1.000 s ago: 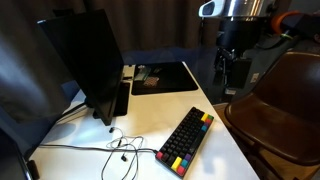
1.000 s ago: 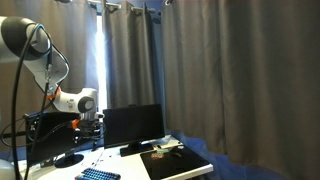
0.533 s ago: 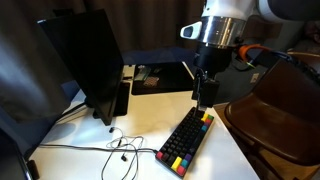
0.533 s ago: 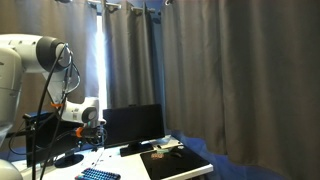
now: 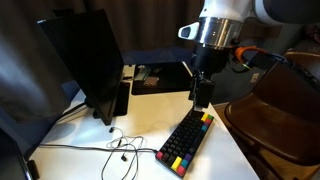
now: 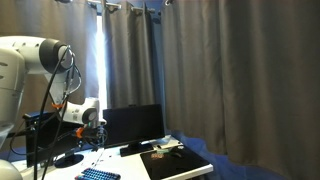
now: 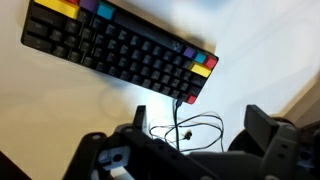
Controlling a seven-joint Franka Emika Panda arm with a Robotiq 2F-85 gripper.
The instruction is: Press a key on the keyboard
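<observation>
The keyboard (image 5: pixel 187 142) lies on the white table near its front edge. It has black keys, with red, yellow, green and blue keys along one side and at the ends. My gripper (image 5: pixel 201 96) hangs in the air just above and behind its far end, apart from it. In the wrist view the keyboard (image 7: pixel 118 48) lies across the top, and my gripper (image 7: pixel 200 128) shows two fingers spread wide with nothing between them. A corner of the keyboard (image 6: pixel 98 174) shows in an exterior view, below the gripper (image 6: pixel 90 128).
A dark monitor (image 5: pixel 85 62) stands on the table's side. A flat black mat (image 5: pixel 166 76) lies at the back with small items on it. A thin earphone cable (image 5: pixel 121 150) is looped next to the keyboard. A brown chair (image 5: pixel 283 110) stands close by the table.
The arm has swung in from over the chair to above the keyboard's far end. In the last half second it has barely moved.
</observation>
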